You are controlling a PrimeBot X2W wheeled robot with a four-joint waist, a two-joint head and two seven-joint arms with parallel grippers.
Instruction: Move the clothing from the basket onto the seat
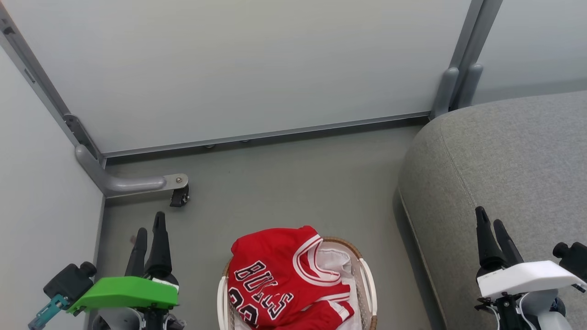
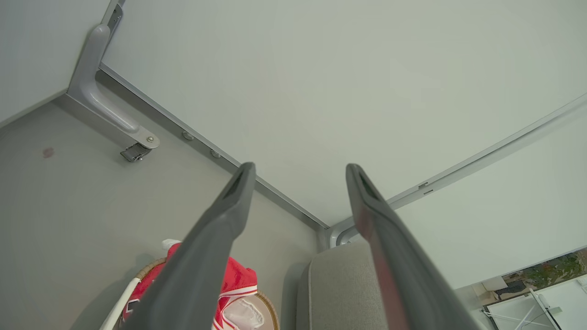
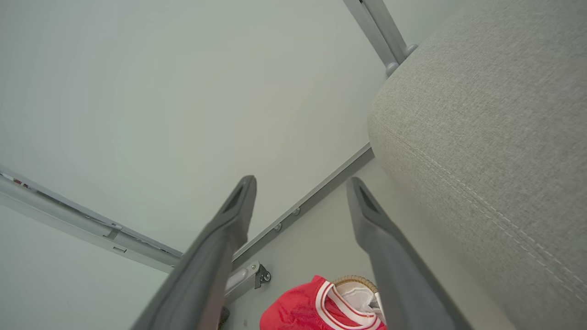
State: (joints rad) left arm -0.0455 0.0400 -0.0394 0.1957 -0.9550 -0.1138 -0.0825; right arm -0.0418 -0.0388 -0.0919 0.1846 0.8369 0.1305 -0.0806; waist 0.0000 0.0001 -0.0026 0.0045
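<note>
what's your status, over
Left gripper and right gripper: jaws open, empty. Red Bulls jersey piled in the laundry basket, untouched. Grey sofa seat to its right, nothing between.

clothing [image 1: 275, 270]: red cloth with a faint sheen, white trim, creased.
basket [image 1: 369, 286]: woven, brown-beige; smooth white handles; brown woven rim, rough.
liner [image 1: 337, 262]: plain white cloth, matt.
seat [image 1: 504, 151]: grey woven upholstery, coarse, matt, stitched seam.
floor [image 1: 284, 183]: grey, smooth, matt.
wall panels [image 1: 229, 68]: pale, smooth, satin.
frame rails [image 1: 257, 136]: grey metal, dull finish.
left gripper [image 1: 150, 223], right gripper [image 1: 489, 217]: fingers dark, matt.
</note>
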